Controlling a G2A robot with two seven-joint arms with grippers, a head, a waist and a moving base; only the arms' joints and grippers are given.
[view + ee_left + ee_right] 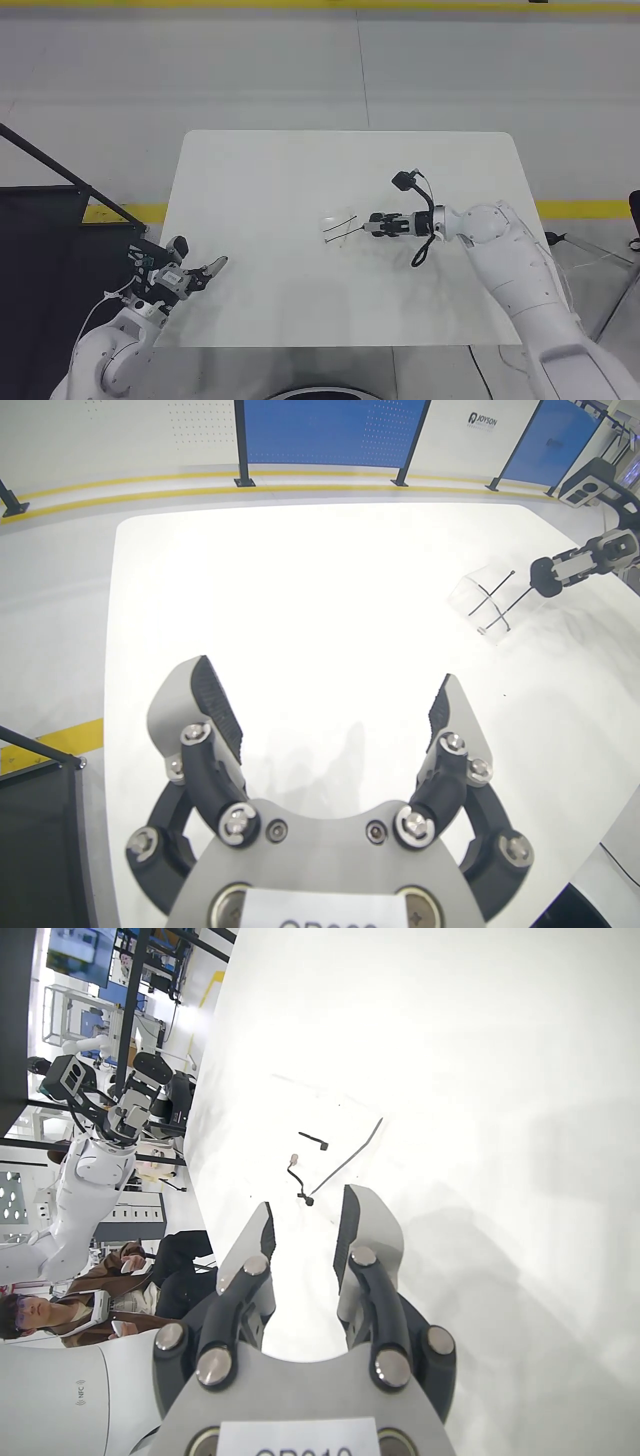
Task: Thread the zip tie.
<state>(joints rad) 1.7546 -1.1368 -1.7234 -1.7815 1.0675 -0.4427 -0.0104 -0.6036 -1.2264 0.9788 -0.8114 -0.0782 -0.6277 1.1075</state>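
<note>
Two black zip ties (340, 223) lie at one clear block (475, 587); right hand (366, 226) released beside them, left hand (200, 253) released

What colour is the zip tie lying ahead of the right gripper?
Black. The zip tie shows best in the right wrist view.

White arms (510, 270), black cables (433, 215), silver screws (415, 825)

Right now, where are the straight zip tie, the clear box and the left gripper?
straight zip tie (342, 1165), right wrist view, middle of its long strap.
clear box (460, 592), left wrist view, on its side wall.
left gripper (324, 670), left wrist view, midway between its open fingertips.
</note>
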